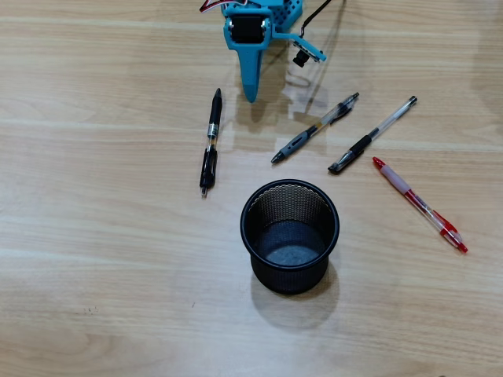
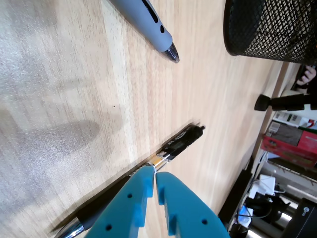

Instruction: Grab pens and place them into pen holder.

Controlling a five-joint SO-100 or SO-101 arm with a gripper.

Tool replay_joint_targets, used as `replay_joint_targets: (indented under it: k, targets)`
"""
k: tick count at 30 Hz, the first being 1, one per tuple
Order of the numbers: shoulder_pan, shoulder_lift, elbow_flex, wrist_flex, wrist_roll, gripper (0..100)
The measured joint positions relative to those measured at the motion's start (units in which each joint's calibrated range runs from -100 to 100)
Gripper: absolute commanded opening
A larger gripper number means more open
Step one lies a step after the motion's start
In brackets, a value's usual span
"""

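Note:
Four pens lie on the wooden table around the pen holder (image 1: 289,234), an upright black mesh cup with nothing in it. A black pen (image 1: 211,141) lies left of it, two clear-and-black pens (image 1: 314,128) (image 1: 372,135) above right, and a red-and-clear pen (image 1: 419,204) to the right. My blue gripper (image 1: 250,96) hangs at the top centre, shut and holding nothing, between the black pen and the first clear-and-black pen. In the wrist view my gripper (image 2: 155,173) hovers over the black pen (image 2: 181,141), with a grey-gripped pen (image 2: 148,22) and the pen holder (image 2: 272,25) beyond.
Bare wood table (image 1: 94,275) spreads all around. The wrist view shows the table's far edge (image 2: 262,144) with shelves and clutter (image 2: 292,144) past it.

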Motion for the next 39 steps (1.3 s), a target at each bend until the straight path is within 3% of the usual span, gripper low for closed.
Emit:
replay_joint_targets:
  k: [18, 27, 34, 39]
  targets:
    - [0.0, 0.0, 0.0, -0.3, -1.5, 2]
    - [1.2, 2.7, -4.4, -0.3, -17.9, 2]
    - [4.1, 22.0, -20.9, -0.3, -35.6, 2]
    - [4.2, 36.3, -34.4, 5.6, -39.0, 2]
